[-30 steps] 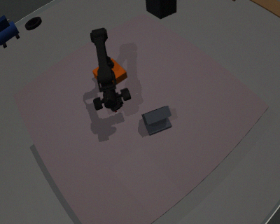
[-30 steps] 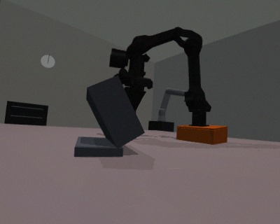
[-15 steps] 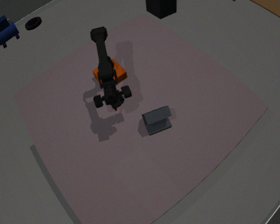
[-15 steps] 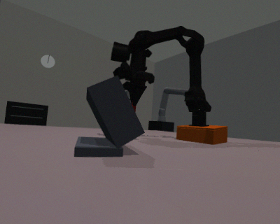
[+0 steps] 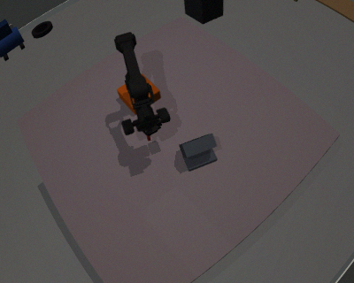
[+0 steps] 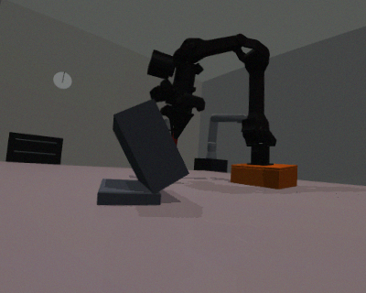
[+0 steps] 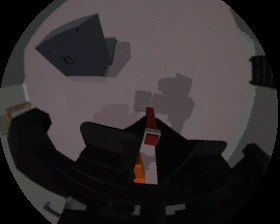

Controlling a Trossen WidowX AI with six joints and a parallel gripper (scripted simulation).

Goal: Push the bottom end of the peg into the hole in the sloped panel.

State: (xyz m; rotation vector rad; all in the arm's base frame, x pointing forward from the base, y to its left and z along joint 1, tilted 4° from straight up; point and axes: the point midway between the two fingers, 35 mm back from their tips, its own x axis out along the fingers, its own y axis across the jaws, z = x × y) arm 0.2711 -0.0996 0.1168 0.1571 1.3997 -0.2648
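Indoors, pinkish mat (image 5: 261, 115) (image 6: 183, 247) (image 7: 150, 45), grey walls (image 6: 316, 96), pale wall clock (image 6: 62, 80).

We see a black box (image 5: 203, 10) and a dark ring (image 5: 42, 29) lying near a blue object (image 5: 10, 40). In the exterior view, we find a round white clock (image 6: 62, 80) on the wall, and a grey arm-like thing (image 6: 227, 118), bent at its top, above a black block (image 6: 210, 165).
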